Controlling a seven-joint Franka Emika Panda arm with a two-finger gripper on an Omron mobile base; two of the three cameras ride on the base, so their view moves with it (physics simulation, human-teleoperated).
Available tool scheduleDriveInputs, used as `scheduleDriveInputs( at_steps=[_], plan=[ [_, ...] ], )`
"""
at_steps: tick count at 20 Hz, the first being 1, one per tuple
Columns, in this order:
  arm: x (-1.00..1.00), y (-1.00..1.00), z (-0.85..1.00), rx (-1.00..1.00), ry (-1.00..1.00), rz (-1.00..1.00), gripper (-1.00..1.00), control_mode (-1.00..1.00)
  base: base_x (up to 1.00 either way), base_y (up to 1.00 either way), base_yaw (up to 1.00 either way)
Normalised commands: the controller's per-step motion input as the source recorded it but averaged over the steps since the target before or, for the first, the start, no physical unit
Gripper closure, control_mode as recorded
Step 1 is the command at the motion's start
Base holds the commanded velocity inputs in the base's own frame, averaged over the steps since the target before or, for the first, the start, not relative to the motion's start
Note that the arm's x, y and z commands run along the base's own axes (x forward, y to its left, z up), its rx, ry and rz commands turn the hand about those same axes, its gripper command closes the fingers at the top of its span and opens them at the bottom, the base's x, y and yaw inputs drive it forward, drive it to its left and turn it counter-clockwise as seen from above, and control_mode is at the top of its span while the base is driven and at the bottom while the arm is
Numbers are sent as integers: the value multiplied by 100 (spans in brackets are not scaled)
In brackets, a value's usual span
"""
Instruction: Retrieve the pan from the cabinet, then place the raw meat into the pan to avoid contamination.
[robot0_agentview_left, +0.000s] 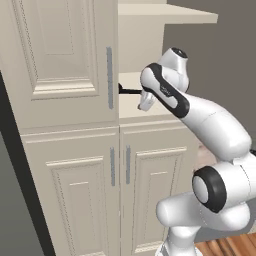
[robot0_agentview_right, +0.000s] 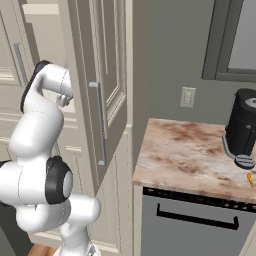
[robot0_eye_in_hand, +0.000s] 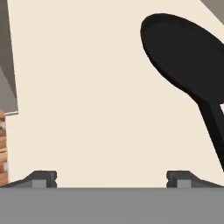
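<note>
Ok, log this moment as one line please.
phase: reaching for pan | claw: open, holding nothing | pan: on cabinet shelf, untouched | raw meat: on counter

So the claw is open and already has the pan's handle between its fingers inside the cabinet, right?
Not quite. The claw is open inside the cabinet, but nothing sits between its fingers. In the hand view the pan lies off to one side, its handle passing outside the fingertips.
</note>
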Motion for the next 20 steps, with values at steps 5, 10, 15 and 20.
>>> scheduleDriveInputs(
  at_steps=[5,10,15,20],
  plan=[
    [37,1,0,0,0,0,-100,-100,0,0,0],
    [38,4,-4,0,0,0,-100,-100,0,0,0],
    [40,5,-7,0,0,0,-100,-100,0,0,0],
    [42,5,-9,0,0,0,-100,-100,0,0,0]
  ],
)
